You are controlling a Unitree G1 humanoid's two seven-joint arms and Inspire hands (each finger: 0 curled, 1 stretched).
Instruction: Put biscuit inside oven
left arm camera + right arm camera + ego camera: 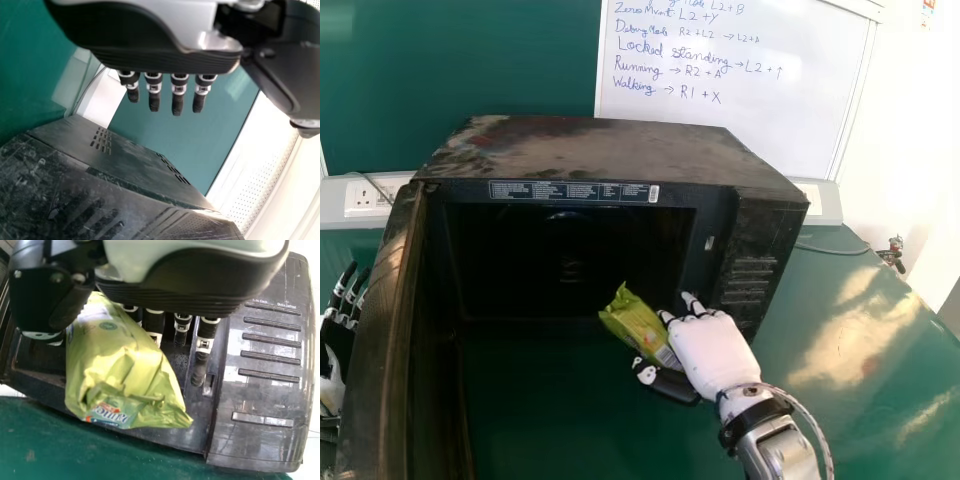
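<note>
Right hand [712, 352] pinches a shiny green plastic packet [634, 322]. Beyond gapes a boxy black metal oven [600, 150]. Left hand [342, 286] is spread.

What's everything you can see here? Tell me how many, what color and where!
Oven: one, black, on the table
Oven door: one, dark, swung open at the oven's left
Biscuit packet: one, green, before the oven's opening
Table: one, green, under the oven
Whiteboard: one, white with blue writing, behind the oven
Wall: one, dark green, behind the oven
Socket plate: one, white, left of the oven
Small object: one, too small to name, far right
Right hand: one, white and black, holding the packet
Left hand: one, black and white, beyond the door
</note>
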